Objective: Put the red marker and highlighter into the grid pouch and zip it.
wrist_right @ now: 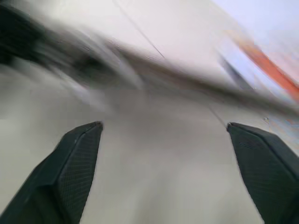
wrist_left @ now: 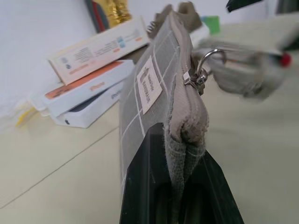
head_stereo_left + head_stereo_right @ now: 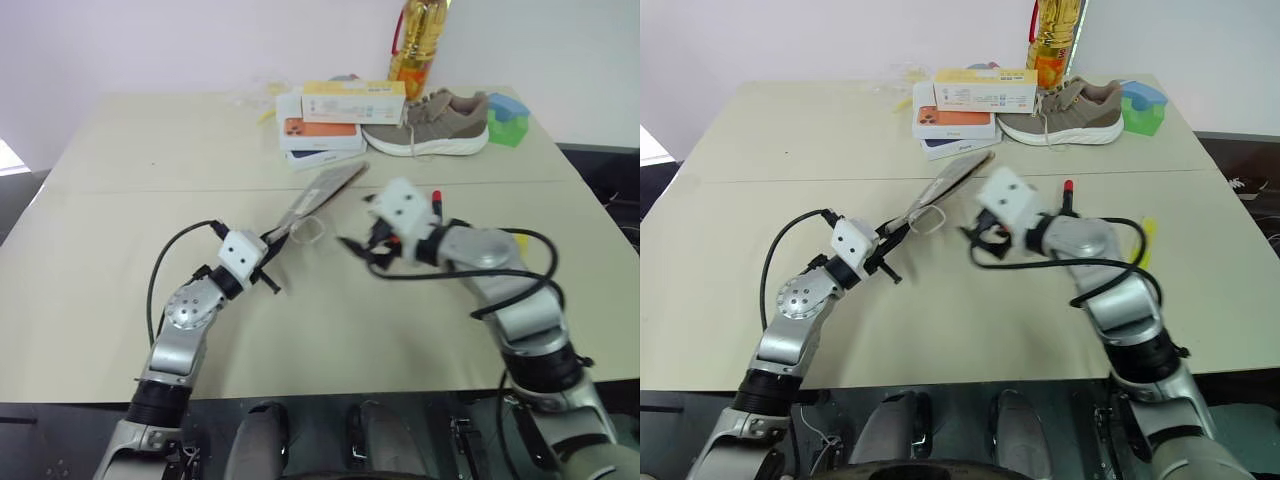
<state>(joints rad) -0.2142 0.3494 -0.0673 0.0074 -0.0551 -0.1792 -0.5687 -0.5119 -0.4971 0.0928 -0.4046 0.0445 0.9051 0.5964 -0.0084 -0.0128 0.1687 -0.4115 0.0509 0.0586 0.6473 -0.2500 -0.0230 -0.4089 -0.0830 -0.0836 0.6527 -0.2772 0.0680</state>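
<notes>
Highlighter (image 3: pixel 1146 240) mostly hidden behind right arm.

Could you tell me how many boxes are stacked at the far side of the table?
3, in one pile left of the shoe: yellow-and-white box on top, orange-fronted box beneath, dark-edged box at the bottom. Others may hide behind.

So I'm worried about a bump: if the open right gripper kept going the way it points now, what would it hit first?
Probably the grid pouch, held up off the table by the left gripper. The right gripper points left toward it with jaws wide apart, though depth is hard to judge.
</notes>
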